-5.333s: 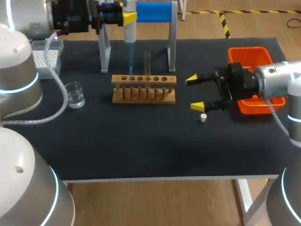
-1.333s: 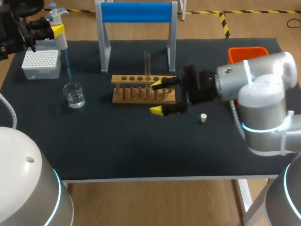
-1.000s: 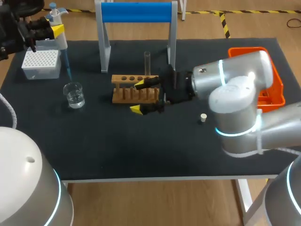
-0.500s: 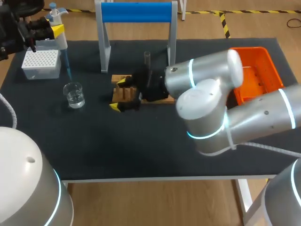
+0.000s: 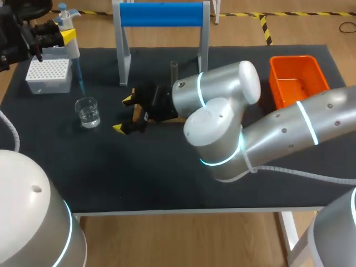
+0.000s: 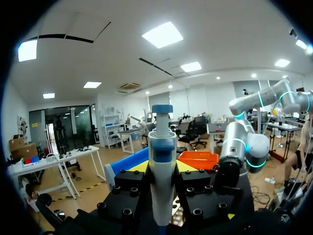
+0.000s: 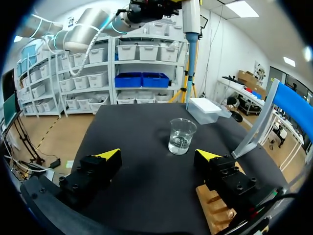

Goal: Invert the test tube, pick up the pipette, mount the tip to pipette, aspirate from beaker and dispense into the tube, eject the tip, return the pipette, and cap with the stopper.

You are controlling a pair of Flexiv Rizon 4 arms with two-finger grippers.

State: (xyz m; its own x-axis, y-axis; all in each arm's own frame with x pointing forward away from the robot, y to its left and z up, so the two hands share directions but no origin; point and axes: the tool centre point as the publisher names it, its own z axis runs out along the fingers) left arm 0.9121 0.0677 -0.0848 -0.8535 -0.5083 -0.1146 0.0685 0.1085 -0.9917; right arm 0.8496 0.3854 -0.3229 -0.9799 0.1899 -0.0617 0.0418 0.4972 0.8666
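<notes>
The left gripper (image 5: 62, 35), in the upper left of the head view, is clenched on the pipette (image 5: 71, 47), which hangs upright, its blue tip (image 5: 79, 78) pointing down between the tip box (image 5: 49, 75) and the beaker (image 5: 88, 111). The right arm (image 5: 222, 105) reaches across the table (image 5: 167, 172) from the right to left of centre and hides most of the rack (image 7: 217, 208). The right gripper (image 5: 124, 113) stands released just right of the beaker, fingers wide apart with nothing between them. In the right wrist view the beaker (some clear liquid in it) sits ahead of the spread fingers, and the rack lies under one of them. The tube (image 5: 174, 68) rises upright behind the arm, above centre, in front of the blue stand (image 5: 161, 14). An orange bin (image 5: 295, 78) sits at the upper right.
</notes>
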